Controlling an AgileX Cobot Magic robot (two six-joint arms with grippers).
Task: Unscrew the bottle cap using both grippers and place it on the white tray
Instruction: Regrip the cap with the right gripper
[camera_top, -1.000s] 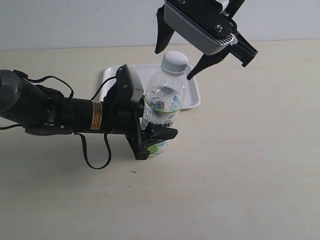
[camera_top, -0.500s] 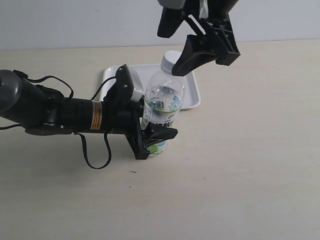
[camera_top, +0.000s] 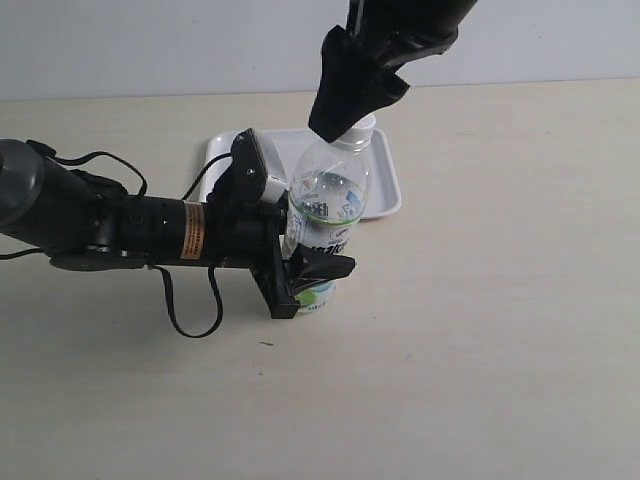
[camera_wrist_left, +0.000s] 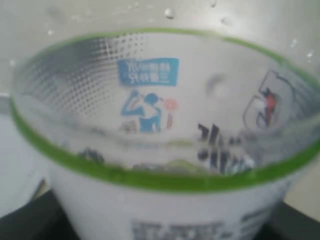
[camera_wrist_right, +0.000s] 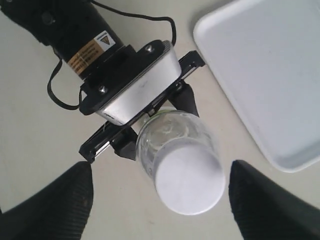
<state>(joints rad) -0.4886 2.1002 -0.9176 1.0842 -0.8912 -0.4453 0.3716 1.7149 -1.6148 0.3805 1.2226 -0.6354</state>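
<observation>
The right gripper (camera_wrist_right: 161, 197) is seen spread wide above the table (camera_top: 500, 300), its two dark fingers (camera_wrist_right: 60, 200) set on either side of the bottle cap (camera_wrist_right: 189, 182) with a clear gap left on each side; nothing is held by it. The white cap is framed much nearer the right-hand one of those fingers and is seated on the neck of the bottle (camera_top: 325, 200). The bottle is stood on its base on the table, its long axis upright and its capped neck pointed up toward the descending arm. Lower down, the labelled part of the bottle is clamped by the left gripper (camera_top: 310, 265), which is reached in level from the left of the exterior view; one black jaw is shown in front of the label and the other is hidden behind it. In the left wrist view the frame is filled by the green-edged label, blurred at close range. The white tray (camera_top: 385, 190) is laid flat on the table just behind the bottle, with the bottle's base shown on the table and not on the tray.
</observation>
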